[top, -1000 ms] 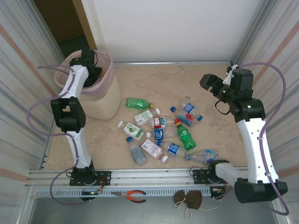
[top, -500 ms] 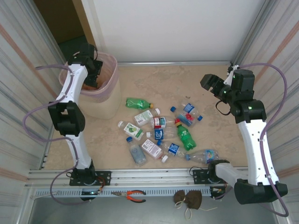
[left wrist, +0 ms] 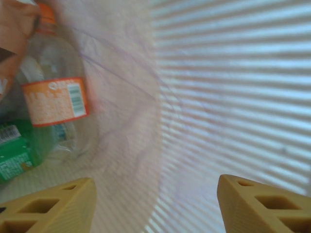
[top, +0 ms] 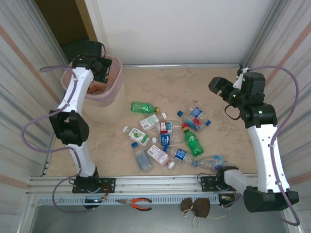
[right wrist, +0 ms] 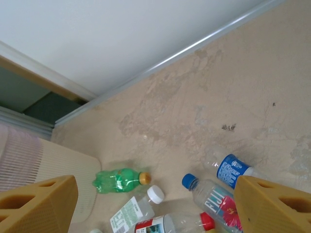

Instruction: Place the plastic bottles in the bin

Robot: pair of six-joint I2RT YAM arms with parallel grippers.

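Bin (top: 107,109) directly beneath left tool (top: 100,73), its pink liner (left wrist: 131,121) just beside both fingers. Left tool released: jaws apart, nothing between them. Below it, inside the bin, an orange-labelled bottle (left wrist: 56,92) and a green-labelled bottle (left wrist: 17,150), touching each other. Judged partway through: some bottles in, most not yet.

Right of the left tool, and down to the left of the right tool, a loose pile of bottles (top: 170,138) on the table (top: 160,85), all lying on their sides, many touching. Green bottle (top: 144,107) closest to the bin, slightly apart from the rest.

Right tool (top: 217,86) raised above the table, well apart from the pile, likewise released: jaws wide, empty.

Risks from here, as judgement only:
- Snagged liner. Thin, loose plastic so near the left fingers; could catch on the way out and drag or tip the bin.
- Rolling. Round bottles on their sides; a glancing touch likely to send one away from the tool.
- Scattered pile. Neighbours packed tight; closing on one may shove others out of reach.
- Slipped hold. Smooth, light plastic; an off-centre pinch could squirt it free.
- Missed drop. Release too near the rim could bounce a bottle back onto the table.
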